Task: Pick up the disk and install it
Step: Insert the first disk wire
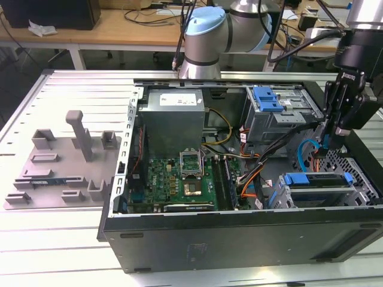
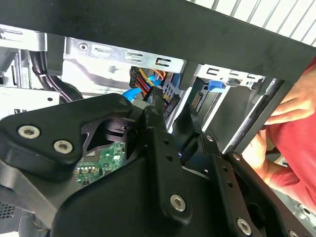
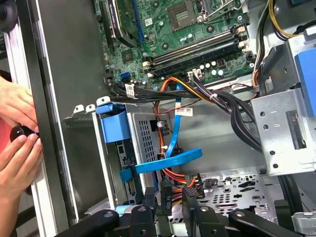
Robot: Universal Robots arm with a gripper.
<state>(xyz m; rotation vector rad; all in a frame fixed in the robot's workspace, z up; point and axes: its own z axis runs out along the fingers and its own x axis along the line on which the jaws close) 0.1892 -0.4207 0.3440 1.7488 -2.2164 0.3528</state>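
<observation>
Hovering at middle right in the exterior view, the gripper, fingers narrowly parted and empty, hangs just above the disk, already slotted on its blue rails into the lower-right drive cage.

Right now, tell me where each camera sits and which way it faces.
Exterior view: off the arm, looking down into the open computer case; arm and gripper show.
First wrist view: on the wrist, looking past the gripper at the motherboard.
Second wrist view: on the wrist, looking across the gripper into the case.
Both wrist views share a person's hands beyond the case edge.
</observation>
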